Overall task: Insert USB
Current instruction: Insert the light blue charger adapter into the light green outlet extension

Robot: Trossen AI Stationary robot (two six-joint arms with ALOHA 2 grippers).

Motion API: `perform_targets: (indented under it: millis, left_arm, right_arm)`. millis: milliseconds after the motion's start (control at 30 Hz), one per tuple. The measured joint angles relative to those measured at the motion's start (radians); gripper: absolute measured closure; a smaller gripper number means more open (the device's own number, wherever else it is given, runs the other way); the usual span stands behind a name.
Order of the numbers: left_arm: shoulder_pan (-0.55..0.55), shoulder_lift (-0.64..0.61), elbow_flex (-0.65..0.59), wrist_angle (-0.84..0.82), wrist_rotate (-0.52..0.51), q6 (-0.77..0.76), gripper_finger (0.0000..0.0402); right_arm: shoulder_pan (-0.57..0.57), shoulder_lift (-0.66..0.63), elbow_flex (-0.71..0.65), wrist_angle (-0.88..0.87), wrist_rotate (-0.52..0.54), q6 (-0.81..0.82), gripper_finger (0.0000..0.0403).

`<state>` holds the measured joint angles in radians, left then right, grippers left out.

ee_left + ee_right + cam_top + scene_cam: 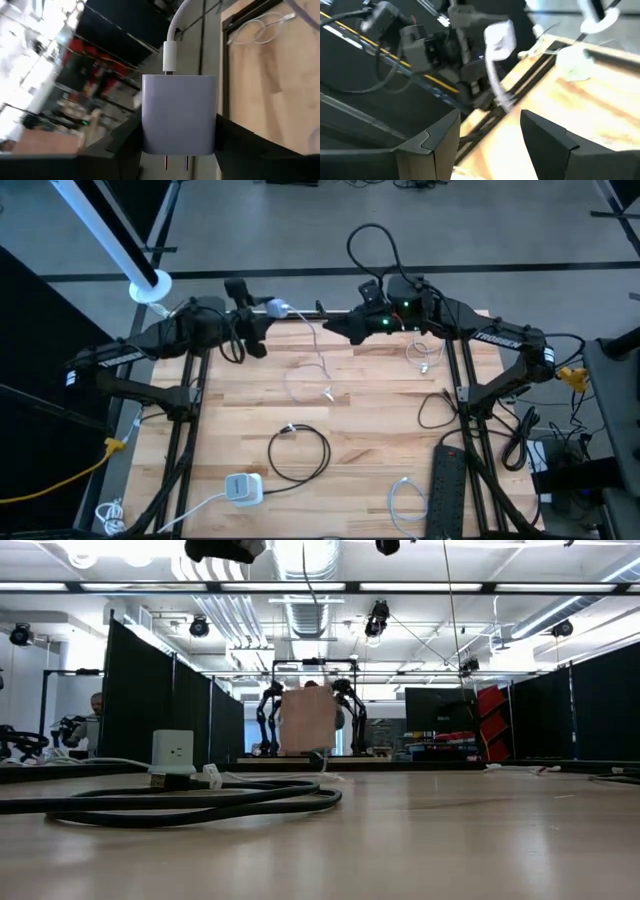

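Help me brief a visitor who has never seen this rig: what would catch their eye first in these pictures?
First, the white charger block, clamped in the left tool above the table's far edge, with a white cable plugged into it and trailing onto the wood. Next, the right tool, open and empty, facing that block from close by. On the near part of the table lie a black cable loop and a second white adapter.

The light wooden table [370, 395] carries a coiled black cable [298, 452] and a white wall adapter [243, 488] near its front edge. A black power strip [447, 488] and several loose white cables [406, 500] also lie on it.
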<state>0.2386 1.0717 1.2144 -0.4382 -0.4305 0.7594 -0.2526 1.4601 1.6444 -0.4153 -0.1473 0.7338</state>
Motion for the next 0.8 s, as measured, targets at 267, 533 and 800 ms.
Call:
perform_targets:
  millis: [267,533,800]
  left_arm:
    - [0.0,-0.01,0.0,0.028,0.103,-0.104,0.0206]
    - [0.0,-0.006,0.0,0.038,0.139,-0.213,0.0206]
    - [0.0,-0.006,0.0,-0.063,0.13,-0.328,0.0206]
  right_arm:
    - [-0.004,0.028,0.0,0.0,-0.006,-0.097,0.0186]
    - [-0.004,0.081,0.0,-0.002,-0.007,-0.165,0.0138]
    - [-0.004,0.137,-0.002,0.028,-0.009,-0.22,0.0095]
